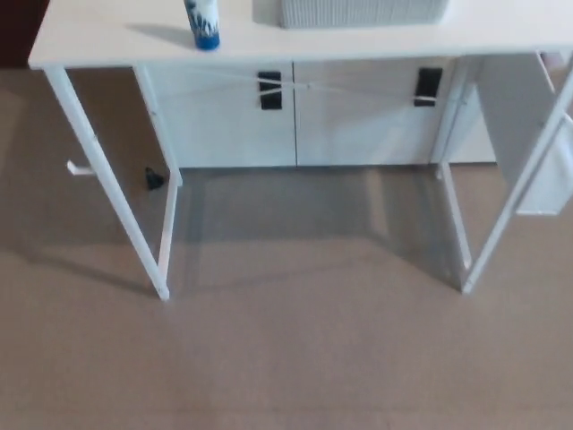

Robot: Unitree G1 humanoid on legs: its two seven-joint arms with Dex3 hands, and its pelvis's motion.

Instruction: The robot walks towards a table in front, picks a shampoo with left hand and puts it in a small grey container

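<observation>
So in the head view neither your left hand nor your right hand made it into the shot, and no forearm either. I honestly couldn't tell how the arms were posed or what state the hands were in.

The shampoo bottle (202,25) stood upright on the white counter (107,36), over on your left hand's side and close to the front edge. It was blue and white, and its top was cut off by the frame. The grey container (358,11) sat on the same counter, further toward your right hand's side. Only its ribbed lower wall showed. The two weren't touching, with a strip of bare counter between them.

The counter ran across the top of the picture on thin white legs (107,179). Behind the legs was a white cabinet (224,125) with two black handles (270,90). The lower half of the shot was all beige carpet (286,358). A small black thing (154,179) lay on the floor by a leg on the left hand's side, too small to tell what it was.
</observation>
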